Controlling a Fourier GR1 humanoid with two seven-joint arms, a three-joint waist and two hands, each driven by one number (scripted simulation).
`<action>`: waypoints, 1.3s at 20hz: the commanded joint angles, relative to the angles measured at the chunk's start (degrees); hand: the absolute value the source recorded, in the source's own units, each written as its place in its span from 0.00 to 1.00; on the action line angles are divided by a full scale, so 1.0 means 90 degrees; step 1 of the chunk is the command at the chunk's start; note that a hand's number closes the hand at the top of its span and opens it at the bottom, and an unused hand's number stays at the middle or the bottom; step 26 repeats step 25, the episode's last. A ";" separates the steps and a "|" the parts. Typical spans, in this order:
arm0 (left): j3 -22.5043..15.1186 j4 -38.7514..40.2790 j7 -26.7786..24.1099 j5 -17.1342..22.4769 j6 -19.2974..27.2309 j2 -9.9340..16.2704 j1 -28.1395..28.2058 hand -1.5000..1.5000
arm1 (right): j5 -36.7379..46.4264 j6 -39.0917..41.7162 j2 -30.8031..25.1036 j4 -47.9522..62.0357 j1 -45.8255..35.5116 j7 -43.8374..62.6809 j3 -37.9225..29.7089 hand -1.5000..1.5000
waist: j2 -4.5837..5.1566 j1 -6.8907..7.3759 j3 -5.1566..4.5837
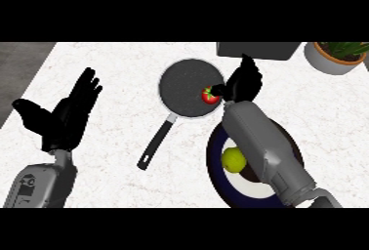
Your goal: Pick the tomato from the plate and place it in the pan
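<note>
Head view: right hand (241,82) open beside red, green-topped tomato (210,95) in pan (180,85), frame centre-top.
You see left hand (69,114) open, holding nothing, frame left.

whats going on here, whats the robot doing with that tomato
The right robot hand is open beside the tomato, which lies in the right side of the pan, so it is already off the plate. The tomato is released. A yellow-green fruit remains on the plate, partly under the forearm. The left robot hand rests open at the left of the counter, holding nothing.
</note>
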 commanded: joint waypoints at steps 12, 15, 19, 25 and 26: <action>0.0260 -0.0043 -0.0084 0.0033 0.0025 0.0086 0.0513 0.50 | -0.1270 -0.3149 0.0037 -0.3844 0.2714 -0.0358 0.1977 0.00 | -0.0191 -0.0536 -0.0003; 0.0322 -0.0289 0.0093 0.0065 0.0097 0.0107 0.0555 0.50 | -0.1045 -0.2928 0.0037 -0.4940 0.3589 -0.0480 0.2413 0.00 | -0.0208 -0.0659 -0.0009; 0.0333 0.0018 -0.0270 -0.0029 0.0115 -0.0059 0.0543 0.50 | -0.0101 -0.2946 0.0037 -0.5776 0.4865 -0.0545 0.2808 0.00 | -0.0155 -0.0652 -0.0017; 0.0230 -0.0174 -0.0175 -0.0135 0.0103 -0.0198 0.0529 0.50 | 0.1225 -0.2703 0.0038 -0.6283 0.5399 0.0361 0.2972 0.00 | -0.0132 -0.0581 -0.0015; 0.0230 -0.0174 -0.0175 -0.0135 0.0103 -0.0198 0.0529 0.50 | 0.1225 -0.2703 0.0038 -0.6283 0.5399 0.0361 0.2972 0.00 | -0.0132 -0.0581 -0.0015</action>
